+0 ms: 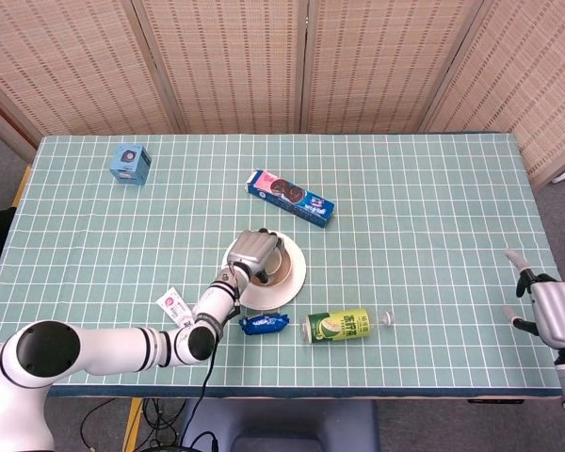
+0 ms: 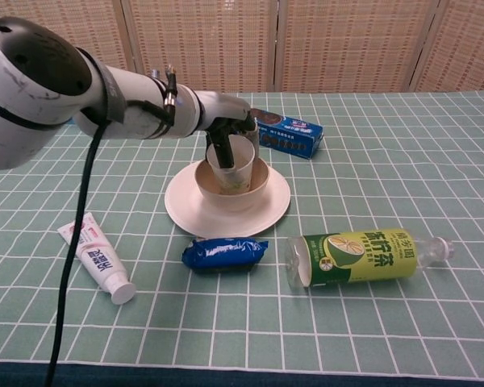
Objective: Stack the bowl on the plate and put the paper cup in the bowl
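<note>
While the left robot hand (image 2: 230,133) pinches the paper cup (image 2: 231,164) inside the bowl (image 2: 254,192), bottle (image 2: 359,257) writing's readable; right robot hand (image 1: 557,312) spread past the surface (image 1: 433,207) edge.

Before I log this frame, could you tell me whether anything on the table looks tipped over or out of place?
Only the green tea bottle stands out: it lies on its side near the plate. The left hand holds the paper cup upright in the bowl.
</note>
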`<action>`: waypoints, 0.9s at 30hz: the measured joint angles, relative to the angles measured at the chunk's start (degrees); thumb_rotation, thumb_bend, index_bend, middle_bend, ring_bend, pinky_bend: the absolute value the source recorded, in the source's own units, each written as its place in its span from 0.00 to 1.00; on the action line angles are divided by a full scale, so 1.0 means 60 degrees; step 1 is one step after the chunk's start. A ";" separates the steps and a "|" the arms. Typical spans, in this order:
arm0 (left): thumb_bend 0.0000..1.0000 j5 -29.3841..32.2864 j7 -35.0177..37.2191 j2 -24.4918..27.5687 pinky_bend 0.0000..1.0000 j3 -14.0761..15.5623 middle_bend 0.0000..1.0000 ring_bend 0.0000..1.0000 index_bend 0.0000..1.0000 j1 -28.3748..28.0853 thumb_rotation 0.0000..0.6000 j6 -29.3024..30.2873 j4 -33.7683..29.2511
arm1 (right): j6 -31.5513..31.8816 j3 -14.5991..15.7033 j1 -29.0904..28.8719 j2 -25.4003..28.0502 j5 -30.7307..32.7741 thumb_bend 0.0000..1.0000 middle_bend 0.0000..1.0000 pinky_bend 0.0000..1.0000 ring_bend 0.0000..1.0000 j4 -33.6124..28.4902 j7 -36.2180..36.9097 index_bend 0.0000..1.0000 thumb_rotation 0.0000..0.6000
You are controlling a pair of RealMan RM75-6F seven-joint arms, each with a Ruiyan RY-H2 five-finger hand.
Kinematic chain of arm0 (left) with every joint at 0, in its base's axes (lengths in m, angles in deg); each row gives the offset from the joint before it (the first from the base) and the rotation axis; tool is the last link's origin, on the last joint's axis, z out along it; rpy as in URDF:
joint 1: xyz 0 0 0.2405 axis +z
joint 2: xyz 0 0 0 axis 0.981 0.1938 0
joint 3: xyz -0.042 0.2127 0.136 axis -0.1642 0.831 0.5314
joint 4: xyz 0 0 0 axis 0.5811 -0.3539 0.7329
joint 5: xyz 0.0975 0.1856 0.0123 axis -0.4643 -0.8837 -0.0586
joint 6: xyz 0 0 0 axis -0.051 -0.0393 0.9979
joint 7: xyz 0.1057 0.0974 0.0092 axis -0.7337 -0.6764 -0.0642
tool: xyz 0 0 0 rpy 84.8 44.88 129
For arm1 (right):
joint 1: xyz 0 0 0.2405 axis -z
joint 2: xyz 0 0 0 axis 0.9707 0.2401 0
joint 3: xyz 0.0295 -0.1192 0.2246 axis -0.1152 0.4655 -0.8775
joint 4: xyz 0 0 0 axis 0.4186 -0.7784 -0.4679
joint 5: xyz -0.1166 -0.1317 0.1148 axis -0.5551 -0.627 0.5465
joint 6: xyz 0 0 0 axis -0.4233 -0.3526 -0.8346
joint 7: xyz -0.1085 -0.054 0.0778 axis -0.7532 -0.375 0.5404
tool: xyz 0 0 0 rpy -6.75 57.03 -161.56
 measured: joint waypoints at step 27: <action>0.24 -0.3207 0.1599 0.2715 0.17 0.0164 0.06 0.00 0.16 0.2731 1.00 0.2678 -0.3328 | 0.0011 0.0017 0.0034 0.0235 -0.0222 0.20 0.48 0.66 0.44 -0.0143 0.0281 0.13 1.00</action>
